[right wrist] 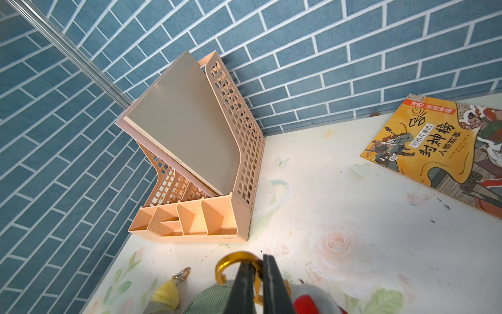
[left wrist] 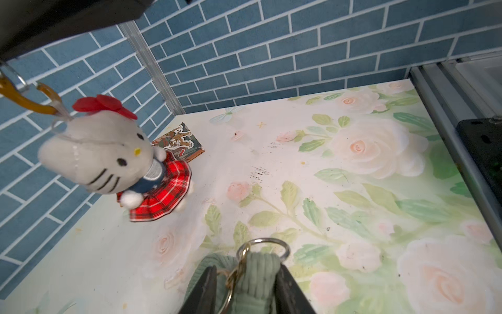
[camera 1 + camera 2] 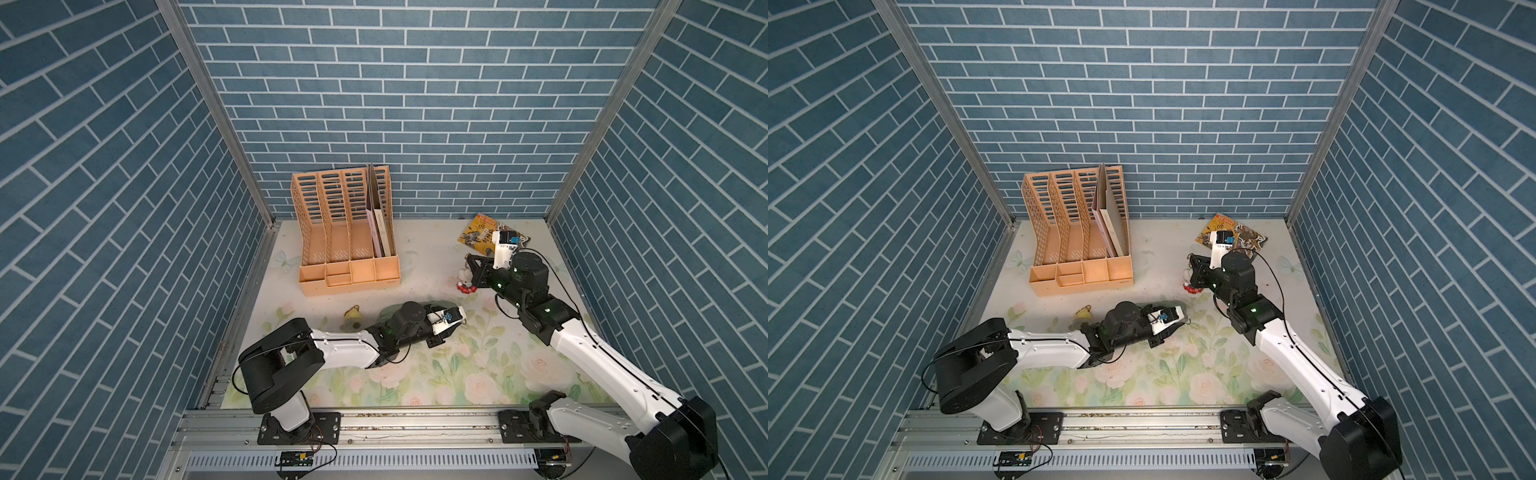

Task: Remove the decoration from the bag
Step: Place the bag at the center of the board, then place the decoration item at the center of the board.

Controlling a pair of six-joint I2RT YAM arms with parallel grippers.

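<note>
While the left gripper [image 2: 247, 269] straddles, jaws slack, the ringed end of the bag [image 2: 260, 282], it lies crosswise on the floral table [image 3: 457, 374], that end pointing rightward. Beyond, the right gripper [image 1: 258, 259] clamps the gold clip [image 1: 231, 258] of the dangling plush cat decoration [image 2: 103, 152].

The left arm [image 3: 340, 347] lies low, left gripper [image 2: 245, 269] slightly parted; the right arm [image 3: 602, 353] stretches far forward, right gripper [image 1: 256, 261] pinched on a gold clasp [image 1: 231, 257]

Floral-print table [image 3: 457, 374], orange rack [image 3: 349, 232] at rear by the wall, book [image 3: 478, 237] flat in rear right corner, yellow charm [image 3: 353, 319] in front of rack, green bag [image 2: 260, 271] at centre, partly hidden.
</note>
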